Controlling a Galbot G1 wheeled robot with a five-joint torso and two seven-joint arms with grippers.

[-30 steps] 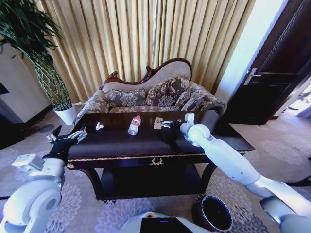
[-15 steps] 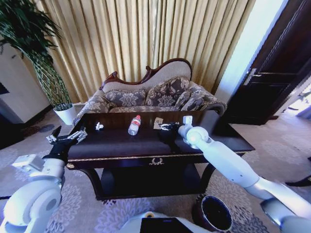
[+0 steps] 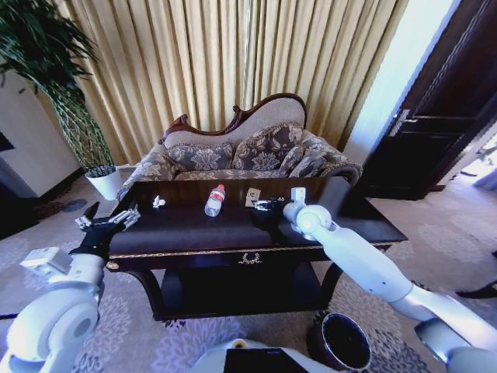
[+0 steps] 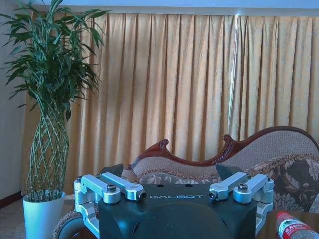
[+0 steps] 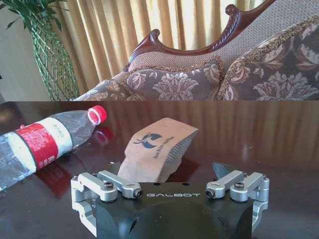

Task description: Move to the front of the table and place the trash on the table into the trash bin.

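Two grippers up. Right gripper (image 3: pixel 262 204) is out over the table (image 3: pixel 256 249) top, jaws spread wide with nothing between them, aimed at the pale flat packet (image 5: pixel 160 149), which lies just ahead of the fingers. In the right wrist view the packet is a brown ribbed sleeve with a dark logo, flat on the glossy wood. Clear bottle (image 3: pixel 214 200) lies on its side just beside the packet, red cap (image 5: pixel 97 114) pointing toward the sofa (image 3: pixel 248 151), red-white label around its middle. White crumpled scrap (image 3: pixel 158 202) sits further toward the robot's left, well apart from the bottle. Left gripper (image 3: pixel 106 223) hangs at the table's left end, fingers open, empty. Trash bin (image 3: pixel 339 342) stands on the carpet near the table's front right leg, below the right arm.
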